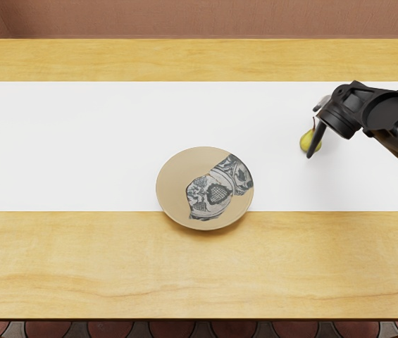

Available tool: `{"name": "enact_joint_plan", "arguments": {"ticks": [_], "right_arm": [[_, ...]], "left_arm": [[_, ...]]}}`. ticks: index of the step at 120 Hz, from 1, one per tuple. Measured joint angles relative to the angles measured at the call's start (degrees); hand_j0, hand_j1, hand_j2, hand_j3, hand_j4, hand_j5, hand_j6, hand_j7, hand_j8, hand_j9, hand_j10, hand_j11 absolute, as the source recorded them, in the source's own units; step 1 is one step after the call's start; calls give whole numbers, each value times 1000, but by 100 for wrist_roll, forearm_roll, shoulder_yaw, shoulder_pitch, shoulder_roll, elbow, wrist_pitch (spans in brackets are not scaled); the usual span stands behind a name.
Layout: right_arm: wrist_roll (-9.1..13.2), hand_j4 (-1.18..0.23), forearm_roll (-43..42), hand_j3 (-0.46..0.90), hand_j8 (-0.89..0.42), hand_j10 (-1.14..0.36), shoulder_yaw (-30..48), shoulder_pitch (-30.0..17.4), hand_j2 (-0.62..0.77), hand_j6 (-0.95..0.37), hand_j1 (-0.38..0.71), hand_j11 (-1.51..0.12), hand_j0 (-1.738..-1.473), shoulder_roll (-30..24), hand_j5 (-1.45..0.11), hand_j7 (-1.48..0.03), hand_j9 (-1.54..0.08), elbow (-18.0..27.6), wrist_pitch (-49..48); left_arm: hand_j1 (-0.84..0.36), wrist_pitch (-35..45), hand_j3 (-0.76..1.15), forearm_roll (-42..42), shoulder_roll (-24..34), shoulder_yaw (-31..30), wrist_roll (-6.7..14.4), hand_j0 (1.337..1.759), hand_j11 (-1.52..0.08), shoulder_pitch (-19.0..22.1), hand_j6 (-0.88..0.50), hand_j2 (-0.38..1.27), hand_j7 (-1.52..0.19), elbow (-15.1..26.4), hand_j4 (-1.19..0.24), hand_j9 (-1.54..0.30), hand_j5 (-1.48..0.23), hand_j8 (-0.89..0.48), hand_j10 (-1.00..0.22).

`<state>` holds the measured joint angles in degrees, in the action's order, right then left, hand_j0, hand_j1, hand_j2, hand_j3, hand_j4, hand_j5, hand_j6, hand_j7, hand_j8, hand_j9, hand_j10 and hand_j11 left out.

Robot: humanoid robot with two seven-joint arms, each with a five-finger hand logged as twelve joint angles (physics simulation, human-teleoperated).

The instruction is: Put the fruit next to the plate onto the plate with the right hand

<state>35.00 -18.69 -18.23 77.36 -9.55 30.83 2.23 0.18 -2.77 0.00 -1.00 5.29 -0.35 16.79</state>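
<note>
Fruit (304, 141) just beside right hand (334, 116), well apart from plate (177, 179)

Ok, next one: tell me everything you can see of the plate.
The plate is round and shallow, tan-gold with a patch of blue-and-white ornament across its lower right, ceramic by the look. It lies flat near the middle of the table, mostly on the white runner, its near rim over the bare wood. Nothing lies on it or touches it; the fruit sits apart to its right, by the right hand.
</note>
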Motion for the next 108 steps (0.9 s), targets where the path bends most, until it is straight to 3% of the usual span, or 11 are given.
{"name": "enact_joint_plan", "arguments": {"ticks": [108], "right_arm": [[0,-171,-37,0,-172,-171,162,-7,-32,-172,-148,-219,-1658,281,-220,-219,-219,18,425]], "left_arm": [[349,0,0,1,0,-1,0,1658,0,0,0,0,0,0,0,0,0,0,0]]}}
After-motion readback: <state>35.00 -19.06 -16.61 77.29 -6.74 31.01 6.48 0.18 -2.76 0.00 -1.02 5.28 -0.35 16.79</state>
